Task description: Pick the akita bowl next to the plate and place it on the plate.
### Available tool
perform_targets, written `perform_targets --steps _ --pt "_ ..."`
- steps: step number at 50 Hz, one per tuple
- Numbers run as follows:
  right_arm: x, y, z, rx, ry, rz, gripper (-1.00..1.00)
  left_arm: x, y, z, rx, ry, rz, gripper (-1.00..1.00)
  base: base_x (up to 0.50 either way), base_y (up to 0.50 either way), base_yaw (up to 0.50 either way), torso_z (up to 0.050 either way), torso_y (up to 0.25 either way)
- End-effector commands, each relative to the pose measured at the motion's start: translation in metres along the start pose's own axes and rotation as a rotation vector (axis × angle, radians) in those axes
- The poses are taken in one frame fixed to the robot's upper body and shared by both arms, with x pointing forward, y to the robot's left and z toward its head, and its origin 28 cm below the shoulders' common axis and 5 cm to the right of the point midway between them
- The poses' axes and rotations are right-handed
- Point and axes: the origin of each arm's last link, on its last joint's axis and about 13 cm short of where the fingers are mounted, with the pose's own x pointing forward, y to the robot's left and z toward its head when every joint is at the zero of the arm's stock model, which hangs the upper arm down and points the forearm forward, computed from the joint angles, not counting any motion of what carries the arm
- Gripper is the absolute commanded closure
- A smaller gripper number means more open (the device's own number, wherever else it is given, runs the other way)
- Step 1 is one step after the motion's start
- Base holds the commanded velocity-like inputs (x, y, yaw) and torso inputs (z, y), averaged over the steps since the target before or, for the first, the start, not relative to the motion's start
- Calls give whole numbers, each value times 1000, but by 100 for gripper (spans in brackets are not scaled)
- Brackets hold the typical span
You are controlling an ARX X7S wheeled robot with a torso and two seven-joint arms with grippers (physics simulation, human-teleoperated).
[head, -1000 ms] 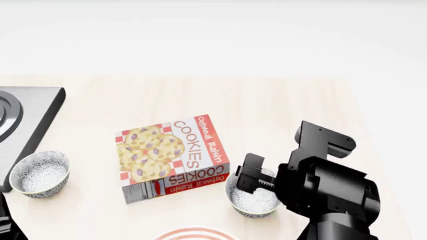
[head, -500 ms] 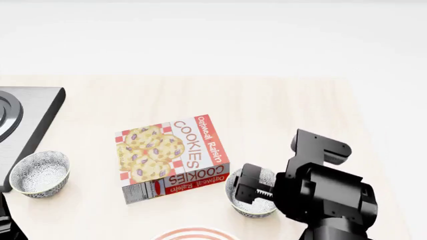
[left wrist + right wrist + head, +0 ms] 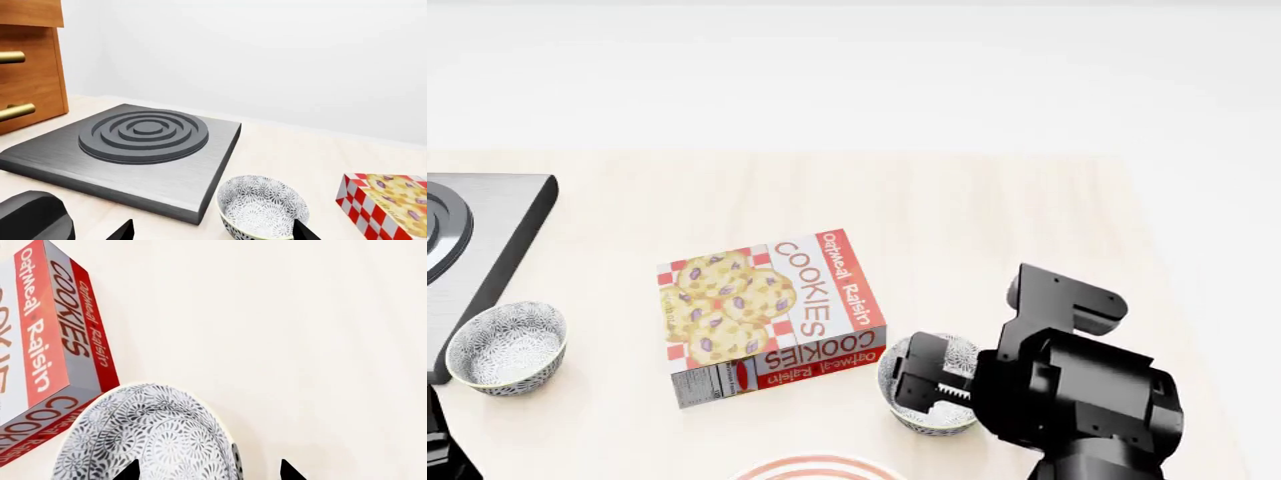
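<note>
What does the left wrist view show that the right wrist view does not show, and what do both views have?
Only the left wrist view shows the dark stove plate, the wooden drawers and the patterned bowl beside the stove plate. Only the right wrist view shows the akita bowl near the right gripper, close to the box's red side. Both views share the cookie box and the light table.

Bright, even, diffuse sim light; no glare. Shadows v. faint and soft on bench (image 3: 988,220). All views sharp, no blur or edge distortion.
</note>
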Motion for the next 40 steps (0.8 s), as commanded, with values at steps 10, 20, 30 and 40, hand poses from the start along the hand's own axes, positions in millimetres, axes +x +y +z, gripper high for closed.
perform_targets --steps 10,20,30,40 --pt "1 -2 -2 12 -1 -36 100 0 0 0 -1 1 0 -100 0 0 0 0 0" --pt "2 -6 3 -10 -74 -92 100 0 0 0 -1 0 -1 -100 0 0 0 0 0" --pt "-3 -3 22 -41 -216 -57 100 0 0 0 -2 0 0 -100 0 0 0 0 0" --pt "-31 7 47 -100 -324 -64 100 0 0 0 -1 0 0 -100 0 0 0 0 0"
